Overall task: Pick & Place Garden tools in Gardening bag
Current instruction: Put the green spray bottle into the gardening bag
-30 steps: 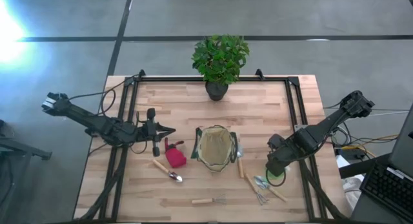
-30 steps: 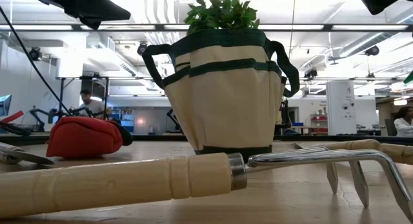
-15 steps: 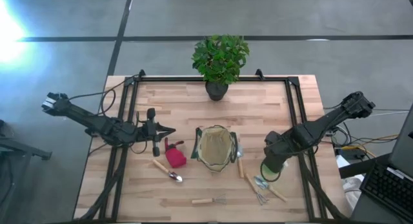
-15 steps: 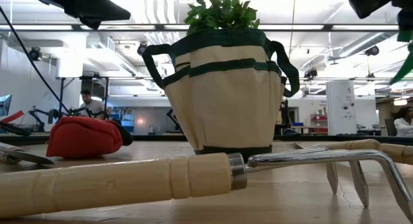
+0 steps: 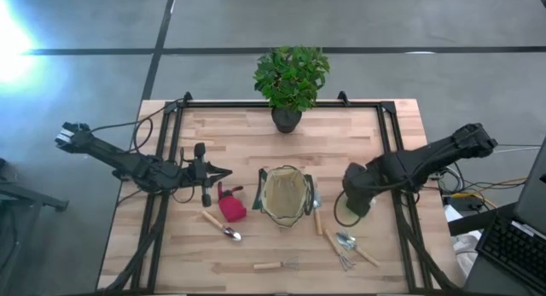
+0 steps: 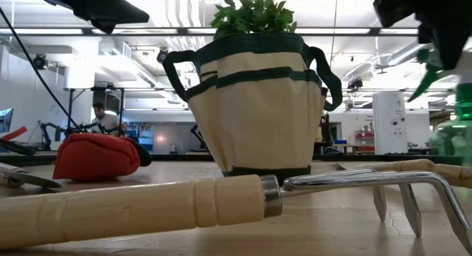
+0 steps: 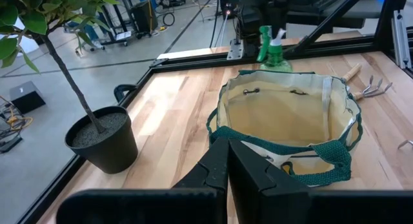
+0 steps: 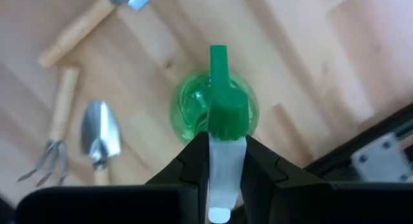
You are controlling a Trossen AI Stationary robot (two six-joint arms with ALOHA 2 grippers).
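right gripper [image 8: 226,161] lifts spray bottle [image 8: 215,108] beside bag [image 5: 286,196]

The bag [image 5: 286,196] sits mid-table, plant [image 5: 290,78] at its 12 o'clock, pouch [image 5: 231,206] at 9, spray bottle [image 5: 347,212] at 3 (off the table), rake [image 5: 275,265] at 6.

The right claw [image 5: 352,204], clamped on the green spray bottle [image 8: 214,108] hanging below it, has carried it up off the worktop [image 5: 247,142] toward the gardening bag [image 5: 286,196].
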